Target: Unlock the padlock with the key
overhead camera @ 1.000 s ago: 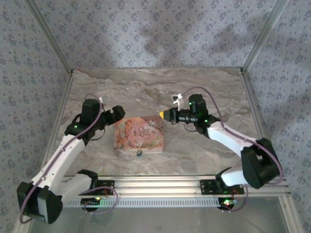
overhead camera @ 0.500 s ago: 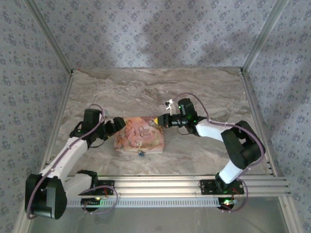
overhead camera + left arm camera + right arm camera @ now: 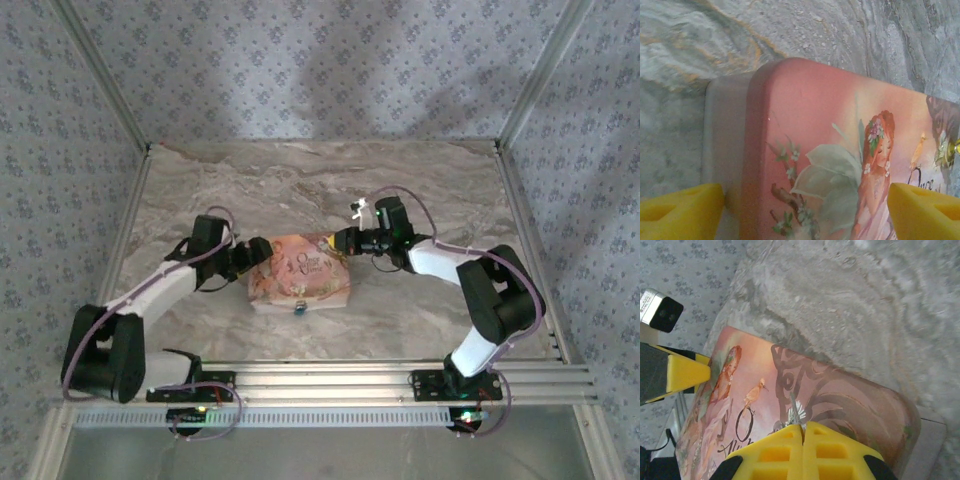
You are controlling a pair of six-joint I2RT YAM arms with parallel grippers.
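The pink illustrated box (image 3: 300,272) lies flat at the table's middle. The padlock (image 3: 299,307) is a tiny dark speck hanging at the box's near edge. My left gripper (image 3: 262,252) is open, and its yellow fingertips (image 3: 680,210) stand either side of the box's left end (image 3: 810,110) without pressing it. My right gripper (image 3: 334,240) hovers over the box's far right corner (image 3: 850,400). It is shut on the key (image 3: 794,407), whose thin metal blade sticks out from between the closed yellow pads (image 3: 775,452). One left finger (image 3: 686,373) shows across the box in the right wrist view.
The grey marbled tabletop (image 3: 420,190) is bounded by patterned walls and metal frame posts (image 3: 520,100). An aluminium rail (image 3: 330,380) runs along the near edge between the two arm bases. Open room lies behind the box and to its right.
My left arm has swung right and now has its open jaws around the box's left end. The box has shifted slightly right. The right gripper came in over the box's far right corner.
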